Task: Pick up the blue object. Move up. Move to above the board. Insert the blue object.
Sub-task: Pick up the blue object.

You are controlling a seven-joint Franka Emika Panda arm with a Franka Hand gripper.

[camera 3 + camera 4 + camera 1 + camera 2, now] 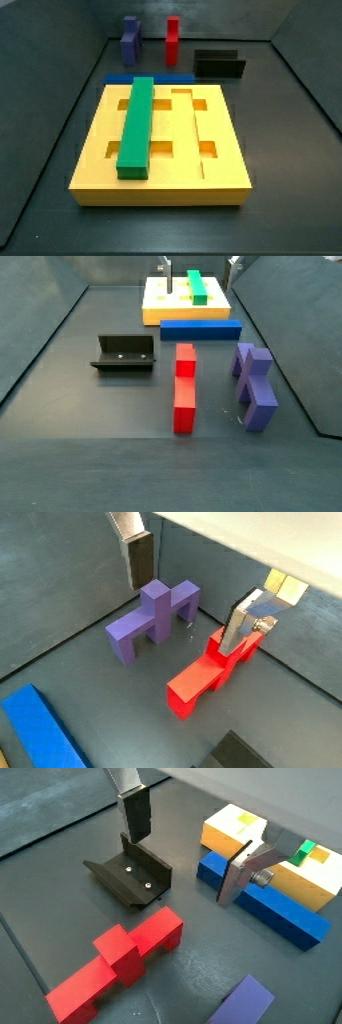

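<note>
Lying beside one board (171, 301): one blue object (201, 329), end effector (187, 843) above.

blue object (201, 329) vs board (170, 301), jaws (185, 843) above, open

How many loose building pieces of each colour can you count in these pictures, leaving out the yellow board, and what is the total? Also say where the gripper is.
Blue: 1, the blue object lying beside the board
Green: 1, the green bar lying on the board
Red: 1, the red piece
Purple: 1, the purple piece
Total: 4
The gripper hangs open high above the table.
</note>
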